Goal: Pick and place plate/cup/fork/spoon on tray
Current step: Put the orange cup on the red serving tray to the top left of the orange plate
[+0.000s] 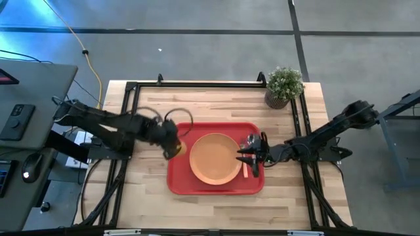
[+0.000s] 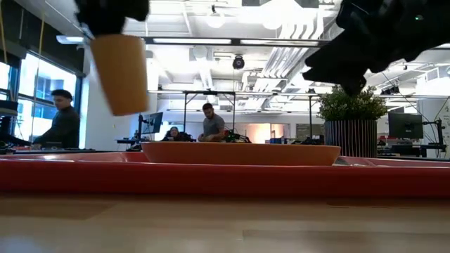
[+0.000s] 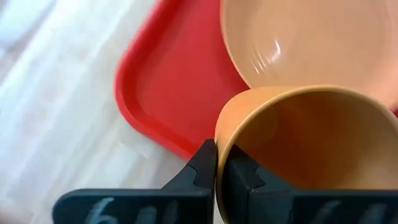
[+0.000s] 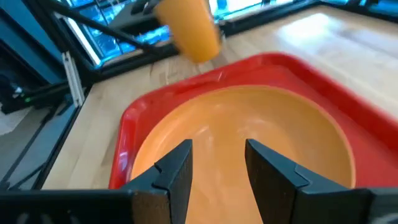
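The orange cup (image 3: 298,143) hangs in my left gripper (image 3: 217,180), above the left rim of the red tray (image 1: 178,185); in the low view the cup (image 2: 121,70) is well clear of the tray (image 2: 225,177). The orange plate (image 1: 214,158) lies flat on the tray's floor. My right gripper (image 4: 217,168) is open and empty, just above the plate's right side (image 4: 249,130). Slim orange cutlery handles (image 1: 248,170) lie on the tray to the right of the plate, partly hidden under my right gripper; I cannot tell fork from spoon. My left gripper pinches the cup's wall at the rim (image 3: 217,140), one finger (image 3: 244,180) inside the cup and one finger (image 3: 200,174) outside. In the low view the cup hangs below the gripper, nearly upright, lifted clear of the tray.
A potted green plant (image 1: 283,86) stands at the table's far right corner. Bare wooden tabletop (image 1: 216,105) lies on the far side of the tray, and also in front of it. People sit at desks in the room beyond (image 2: 209,123).
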Controlling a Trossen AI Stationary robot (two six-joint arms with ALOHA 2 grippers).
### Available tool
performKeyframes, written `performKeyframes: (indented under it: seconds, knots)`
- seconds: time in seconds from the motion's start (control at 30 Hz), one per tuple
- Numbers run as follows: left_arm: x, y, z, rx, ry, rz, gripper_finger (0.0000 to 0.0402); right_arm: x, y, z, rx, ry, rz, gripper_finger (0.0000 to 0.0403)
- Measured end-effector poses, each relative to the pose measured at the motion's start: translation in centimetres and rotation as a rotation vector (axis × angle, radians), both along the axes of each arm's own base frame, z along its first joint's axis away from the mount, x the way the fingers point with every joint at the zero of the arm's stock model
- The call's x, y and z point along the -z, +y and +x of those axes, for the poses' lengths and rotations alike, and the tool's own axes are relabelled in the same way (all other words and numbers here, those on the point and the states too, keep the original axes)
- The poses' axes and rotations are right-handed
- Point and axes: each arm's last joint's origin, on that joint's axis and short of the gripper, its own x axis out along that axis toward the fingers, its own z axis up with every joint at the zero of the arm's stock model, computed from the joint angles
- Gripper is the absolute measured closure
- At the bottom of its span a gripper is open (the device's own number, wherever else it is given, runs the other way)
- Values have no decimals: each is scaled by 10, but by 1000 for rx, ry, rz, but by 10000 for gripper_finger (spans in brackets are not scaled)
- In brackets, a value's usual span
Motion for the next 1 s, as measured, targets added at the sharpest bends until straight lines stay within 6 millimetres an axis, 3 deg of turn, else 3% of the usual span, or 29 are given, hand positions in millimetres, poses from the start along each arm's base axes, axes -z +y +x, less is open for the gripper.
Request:
performKeyframes:
  seconds: [0.23,0.37,1.0]
  knots:
    - [3,59,15,-114,-35,-80,398,2,3,-3,41,14,-2,265]
    - [15,78,20,-155,30,-112,397,3,3,-3,46,19,16,265]
    - [68,91,49,-46,251,-166,385,14,0,-7,90,131,37,265]
